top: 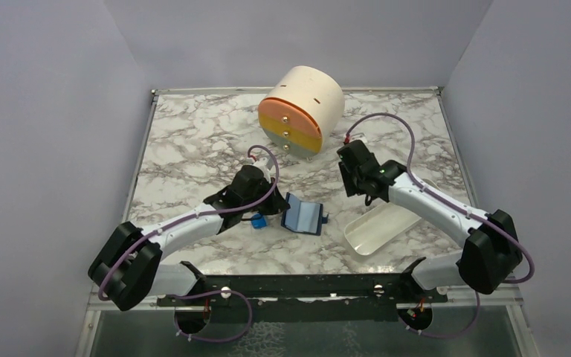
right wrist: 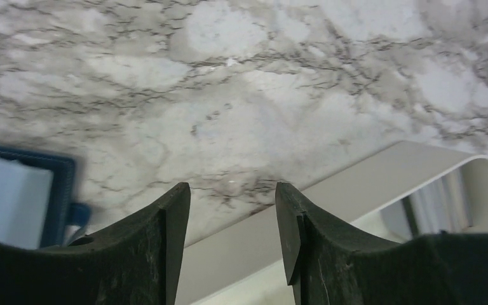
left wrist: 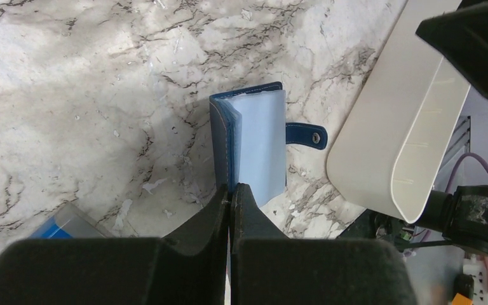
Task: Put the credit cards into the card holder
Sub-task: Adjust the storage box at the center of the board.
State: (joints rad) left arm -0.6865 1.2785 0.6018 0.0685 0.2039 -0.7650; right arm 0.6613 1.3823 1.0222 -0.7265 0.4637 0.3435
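The card holder is a navy wallet held open above the marble, its pale blue-grey inside up and its snap tab to the right. My left gripper is shut, and in the left wrist view its fingertips pinch the near edge of the card holder by its navy cover. My right gripper is open and empty; in the right wrist view the gripper hovers over the marble and the tray's rim. The card holder shows at the left edge there. Credit cards are in view in the far end of the tray.
A white oblong tray lies right of the wallet and shows in both wrist views. A small blue block sits under my left arm. A round cream drawer unit stands at the back.
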